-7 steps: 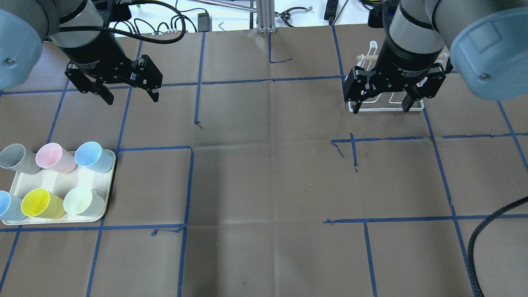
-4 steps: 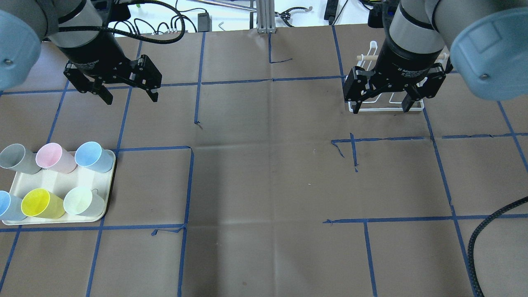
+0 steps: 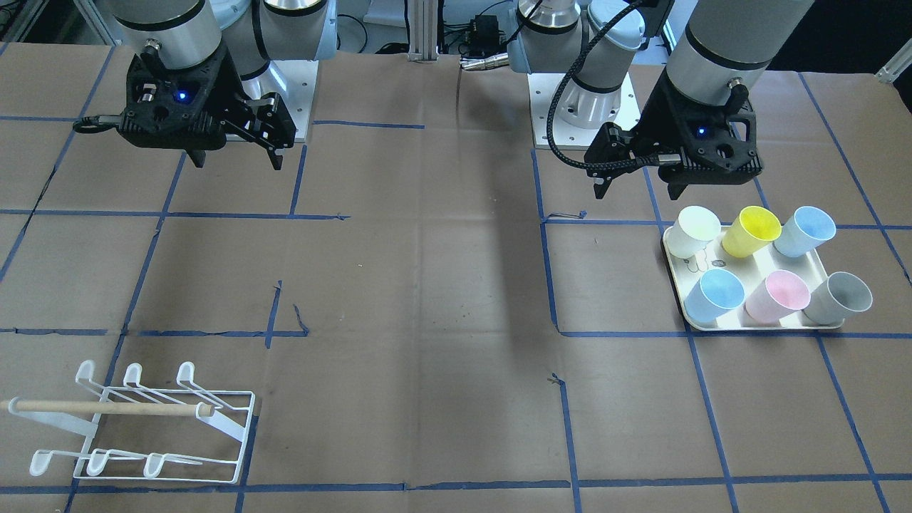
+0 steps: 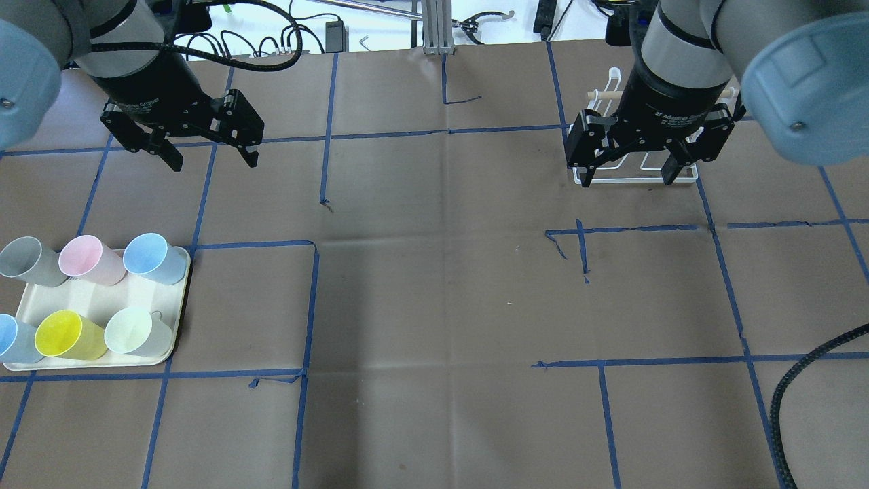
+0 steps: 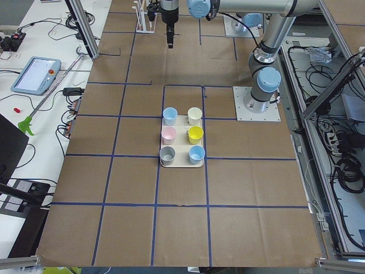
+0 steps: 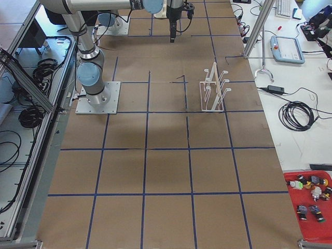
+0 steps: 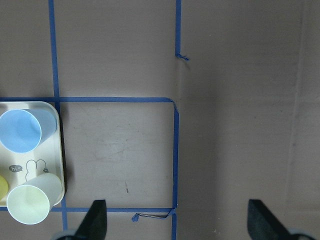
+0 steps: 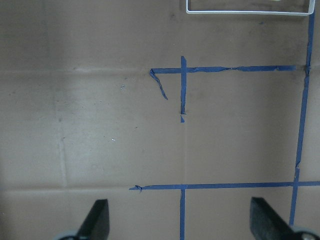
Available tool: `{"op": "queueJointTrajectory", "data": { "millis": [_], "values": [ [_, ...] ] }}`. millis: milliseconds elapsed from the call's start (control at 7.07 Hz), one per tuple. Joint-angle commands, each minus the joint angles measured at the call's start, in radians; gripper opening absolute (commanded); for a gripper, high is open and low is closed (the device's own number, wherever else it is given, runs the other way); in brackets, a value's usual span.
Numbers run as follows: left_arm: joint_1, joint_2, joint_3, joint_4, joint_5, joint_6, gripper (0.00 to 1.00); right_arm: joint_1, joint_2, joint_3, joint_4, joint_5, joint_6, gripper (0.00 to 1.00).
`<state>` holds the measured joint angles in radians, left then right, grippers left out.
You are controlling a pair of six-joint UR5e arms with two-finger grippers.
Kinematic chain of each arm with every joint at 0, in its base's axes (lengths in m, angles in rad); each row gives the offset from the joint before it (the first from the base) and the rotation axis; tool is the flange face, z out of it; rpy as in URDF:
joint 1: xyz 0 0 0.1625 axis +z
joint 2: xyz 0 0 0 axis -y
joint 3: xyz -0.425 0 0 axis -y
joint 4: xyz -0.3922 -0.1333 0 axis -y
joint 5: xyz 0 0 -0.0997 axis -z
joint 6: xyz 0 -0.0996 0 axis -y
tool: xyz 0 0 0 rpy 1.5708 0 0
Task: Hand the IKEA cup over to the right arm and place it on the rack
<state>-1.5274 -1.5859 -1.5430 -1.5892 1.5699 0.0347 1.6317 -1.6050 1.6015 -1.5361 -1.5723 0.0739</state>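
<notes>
Several pastel IKEA cups stand upright on a cream tray (image 4: pixel 88 295): grey (image 4: pixel 27 261), pink (image 4: pixel 88 259) and blue (image 4: pixel 153 258) in one row, and blue, yellow (image 4: pixel 64 335) and pale green (image 4: pixel 136 331) in the other. My left gripper (image 4: pixel 215 164) hangs open and holds nothing, above bare table beyond the tray's far right corner. Its wrist view catches the blue cup (image 7: pixel 20 131) and the pale cup (image 7: pixel 29 205) at the left edge. My right gripper (image 4: pixel 626 180) is open and holds nothing, high over the near edge of the white wire rack (image 3: pixel 107 407). No cup hangs on the rack.
Brown paper with a blue tape grid (image 4: pixel 312 305) covers the table. A black braided cable (image 4: pixel 808 360) crosses its right front corner. Cables and an aluminium post (image 4: pixel 438 27) sit past the far edge. A teach pendant (image 6: pixel 288 49) lies off the table beside the rack.
My left gripper has stayed in place, still open. The right gripper, cups and rack have not moved.
</notes>
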Motion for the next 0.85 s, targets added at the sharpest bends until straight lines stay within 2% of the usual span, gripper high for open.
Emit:
{"op": "queueJointTrajectory", "data": {
  "millis": [0, 707],
  "values": [
    [0.003, 0.003, -0.002, 0.0, 0.001, 0.004, 0.99, 0.0, -0.001, 0.0, 0.004, 0.0, 0.001, 1.0],
    [0.013, -0.014, -0.005, 0.023, -0.001, 0.016, 0.99, 0.0, -0.001, 0.0, 0.004, 0.002, 0.003, 1.0]
  ]
}}
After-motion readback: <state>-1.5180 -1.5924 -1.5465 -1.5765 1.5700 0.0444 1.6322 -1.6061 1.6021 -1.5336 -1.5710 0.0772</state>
